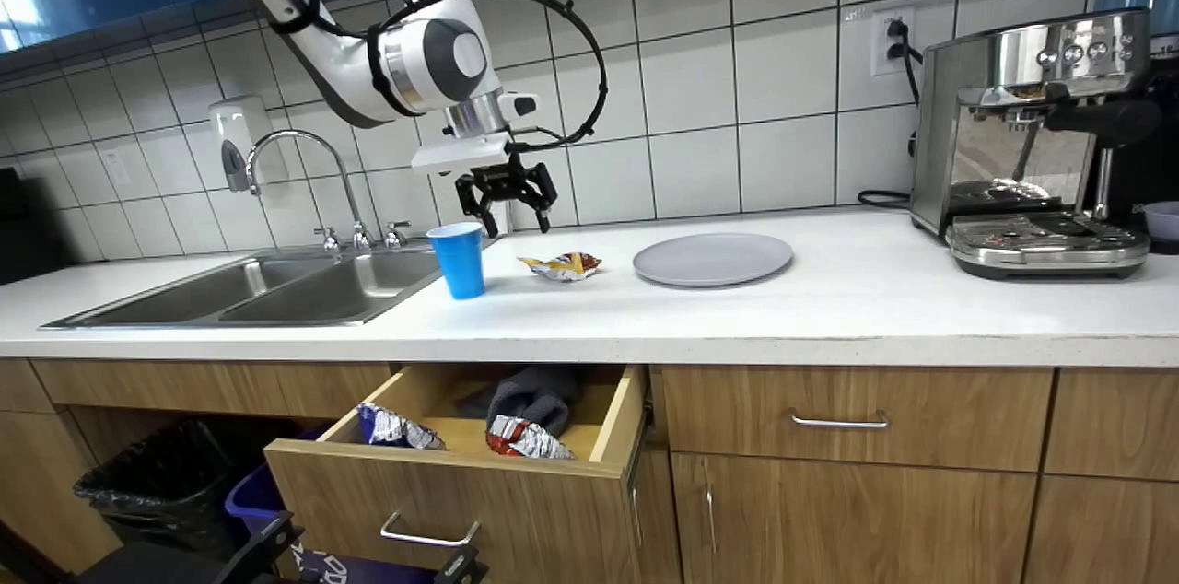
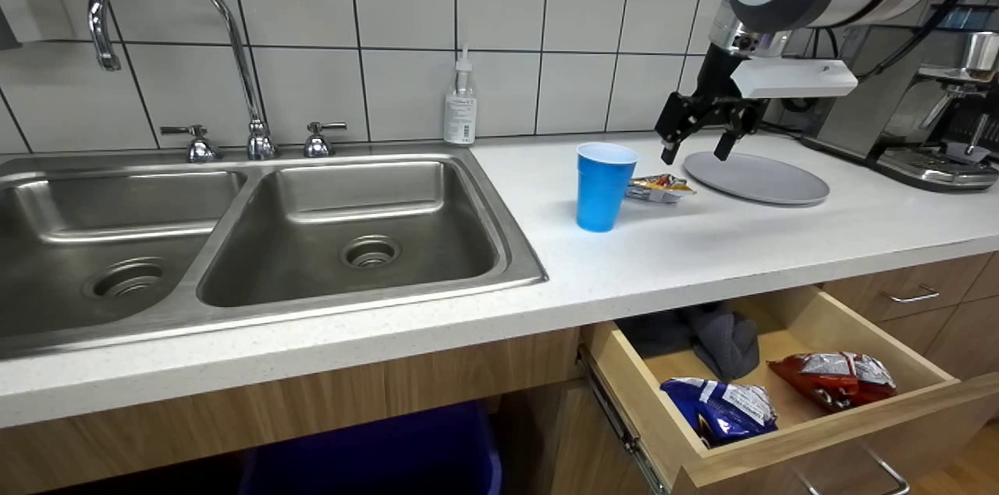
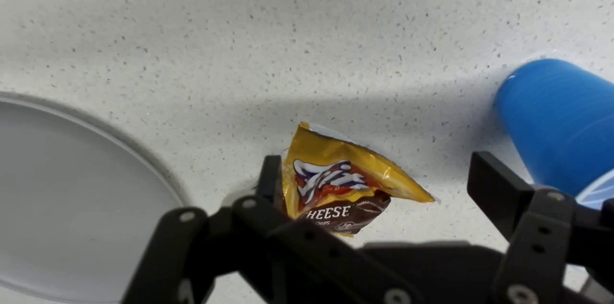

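"One claw: condition?"

"Spread wide, pinching nothing. Both exterior views show it hanging above the tabletop, tips apart from everything there."

"Nearest item?"

"Yellow bag, one, crumpled. Lies on the tabletop, below the claw. In the wrist view it sits between the fingers, nearer one than the other; part is hidden by the hardware. Full or emptied: cannot tell. Status: not gripped, not lifted. By judgement, roughly lined up with the claw; contact not made."

"Its neighbours?"

"Cup, blue, upright, to one side. Plate, grey, flat, to the other. Neither touches the bag."

"Further off?"

"Sink, steel, two basins; tap at its back edge; pump bottle at its corner."

"And the drawer?"

"Pulled out, below the tabletop. Contents: blue bag, red bag, dark cloth farther in."

"Bag count, then?"

"Three. Two inside the drawer, one out on the tabletop. Only the yellow one is near the claw."

"Last entries?"

"Bin, lined in black, beneath the sink end. Coffee machine, metal-clad, standing beyond the plate, well apart from the claw."
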`<action>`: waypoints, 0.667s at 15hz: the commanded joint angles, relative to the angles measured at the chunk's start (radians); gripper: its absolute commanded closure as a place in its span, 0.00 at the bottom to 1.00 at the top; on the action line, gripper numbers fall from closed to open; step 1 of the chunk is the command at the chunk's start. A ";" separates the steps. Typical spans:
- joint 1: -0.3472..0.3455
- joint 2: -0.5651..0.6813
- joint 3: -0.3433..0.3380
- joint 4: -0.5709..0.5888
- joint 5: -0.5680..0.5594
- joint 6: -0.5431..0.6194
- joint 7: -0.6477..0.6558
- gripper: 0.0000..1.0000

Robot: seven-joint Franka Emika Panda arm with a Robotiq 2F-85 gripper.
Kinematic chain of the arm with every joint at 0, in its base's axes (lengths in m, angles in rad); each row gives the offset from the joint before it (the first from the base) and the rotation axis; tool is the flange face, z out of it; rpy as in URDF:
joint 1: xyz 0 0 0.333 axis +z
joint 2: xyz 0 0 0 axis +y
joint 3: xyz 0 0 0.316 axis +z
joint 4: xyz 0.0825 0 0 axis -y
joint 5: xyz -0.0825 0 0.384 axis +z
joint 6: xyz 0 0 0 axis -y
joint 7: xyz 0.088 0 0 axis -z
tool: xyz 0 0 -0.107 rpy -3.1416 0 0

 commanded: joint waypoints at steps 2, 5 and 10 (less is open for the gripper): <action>-0.012 0.083 -0.005 0.107 0.010 0.005 0.041 0.00; -0.016 0.135 -0.012 0.167 0.012 0.008 0.044 0.00; -0.026 0.229 -0.012 0.267 0.017 0.004 0.039 0.00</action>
